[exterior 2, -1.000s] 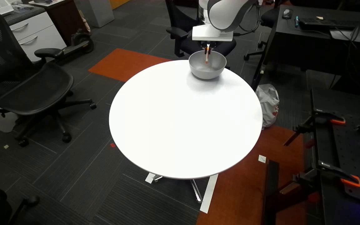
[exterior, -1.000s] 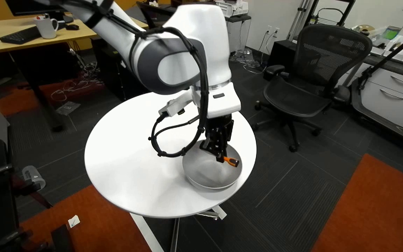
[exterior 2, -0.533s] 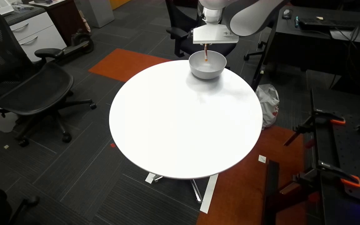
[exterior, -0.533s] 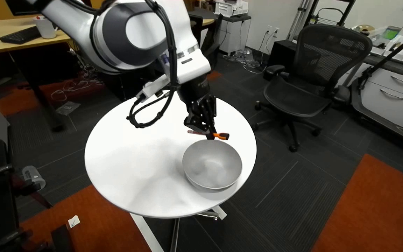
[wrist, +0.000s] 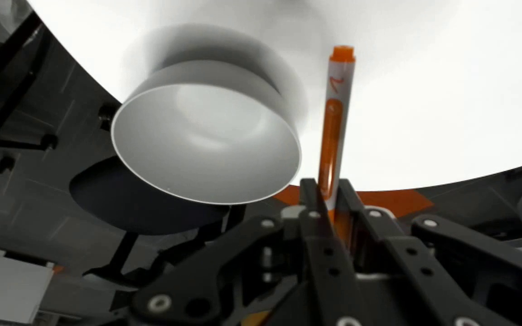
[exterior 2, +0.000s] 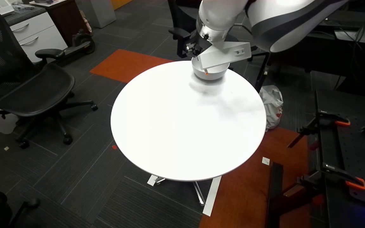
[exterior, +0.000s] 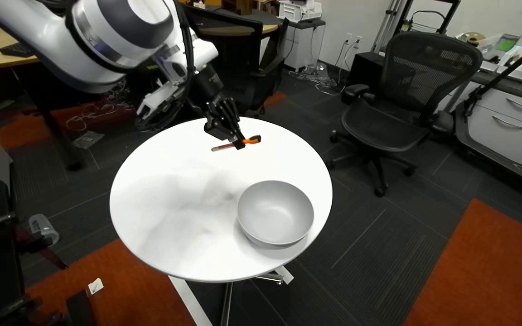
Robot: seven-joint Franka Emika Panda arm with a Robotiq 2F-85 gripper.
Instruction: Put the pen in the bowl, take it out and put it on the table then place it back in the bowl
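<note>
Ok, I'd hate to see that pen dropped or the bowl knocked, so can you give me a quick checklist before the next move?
1. Pincer shut on the pen: ok; the wrist view shows it pinched.
2. Pen outside the bowl and apart from its rim: ok.
3. Bowl upright on the table: ok.
4. Pen over the tabletop, not past its edge: ok.
5. Gap between pen and tabletop: there is one, the pen being held clear of the table, but cannot tell how wide; the views do not settle the height, so letting go now would probably be premature.
6. Pen plainly seen from every camera: not ok; in an exterior view the arm hides most of it.
</note>
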